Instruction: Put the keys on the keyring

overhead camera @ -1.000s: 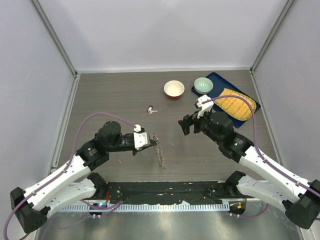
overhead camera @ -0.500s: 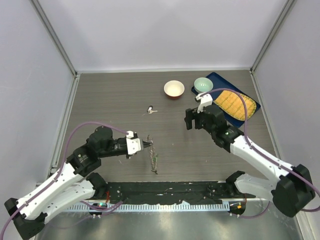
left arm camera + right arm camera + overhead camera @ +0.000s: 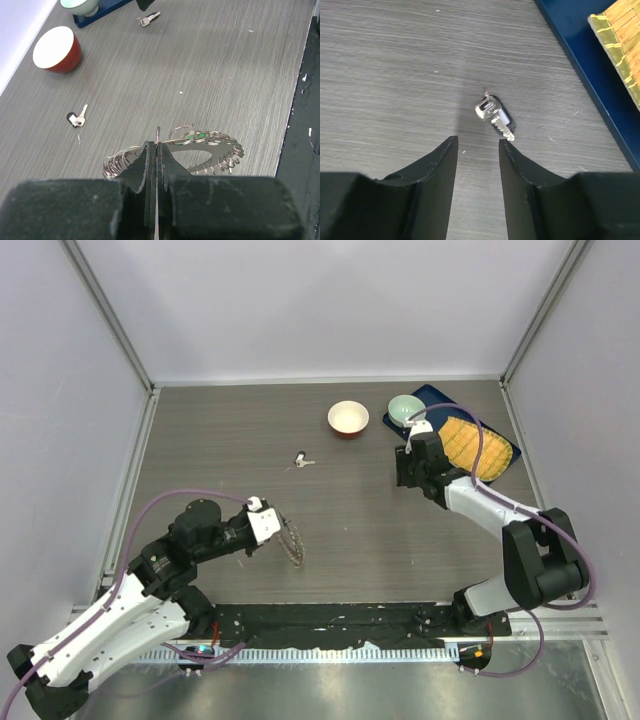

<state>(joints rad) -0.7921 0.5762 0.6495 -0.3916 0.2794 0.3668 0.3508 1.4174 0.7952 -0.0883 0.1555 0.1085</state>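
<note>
My left gripper [image 3: 277,531] [image 3: 157,146] is shut on the keyring [image 3: 293,543] [image 3: 212,146], a metal ring fringed with small silver rings and a green-capped key, held well above the table. One loose key with a black head [image 3: 301,459] [image 3: 76,118] lies mid-table. Another silvery key [image 3: 495,118] [image 3: 148,19] lies on the table just beyond the tips of my right gripper [image 3: 402,468] [image 3: 479,141]. That gripper's jaws stand apart with nothing between them, and the key's blade end is close to the right fingertip.
A red bowl with a white inside [image 3: 348,418] [image 3: 56,48] and a teal bowl [image 3: 406,409] stand at the back. The blue tray [image 3: 432,395] [image 3: 580,65] with a yellow mat [image 3: 475,445] lies right of my right gripper. A black rail runs along the near edge.
My left arm has drawn back toward the near left with the keyring. My right arm has swung back toward the tray, lowered over a key, and its jaws have narrowed.
</note>
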